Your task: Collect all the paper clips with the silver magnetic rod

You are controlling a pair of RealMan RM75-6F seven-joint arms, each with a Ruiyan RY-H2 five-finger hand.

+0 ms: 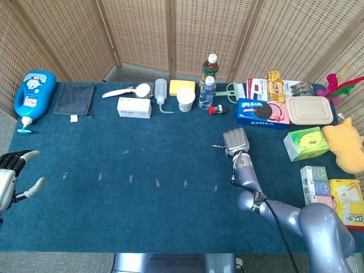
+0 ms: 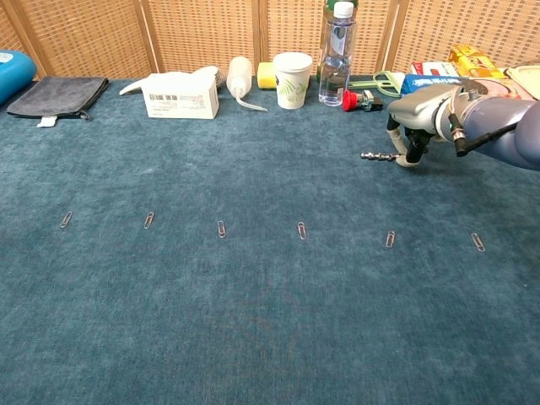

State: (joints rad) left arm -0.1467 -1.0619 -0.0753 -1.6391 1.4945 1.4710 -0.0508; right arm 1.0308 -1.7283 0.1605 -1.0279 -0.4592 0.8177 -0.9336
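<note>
Several paper clips (image 2: 301, 229) lie in a row across the blue cloth, from the leftmost paper clip (image 1: 65, 176) to the rightmost paper clip (image 1: 215, 187). The thin silver magnetic rod (image 2: 375, 156) lies level just above the cloth, behind the right end of the row. My right hand (image 2: 422, 114) hangs palm down and its fingertips (image 2: 407, 159) pinch the rod's right end. In the head view the right hand (image 1: 235, 142) covers most of the rod (image 1: 216, 147). My left hand (image 1: 12, 177) shows at the left edge, fingers spread, holding nothing.
Along the back stand a white box (image 2: 175, 94), a squeeze bottle (image 2: 240, 76), a paper cup (image 2: 293, 79) and a water bottle (image 2: 336, 52). A grey pouch (image 2: 57, 94) lies back left. Snack boxes (image 1: 262, 111) and cartons (image 1: 318, 183) crowd the right side.
</note>
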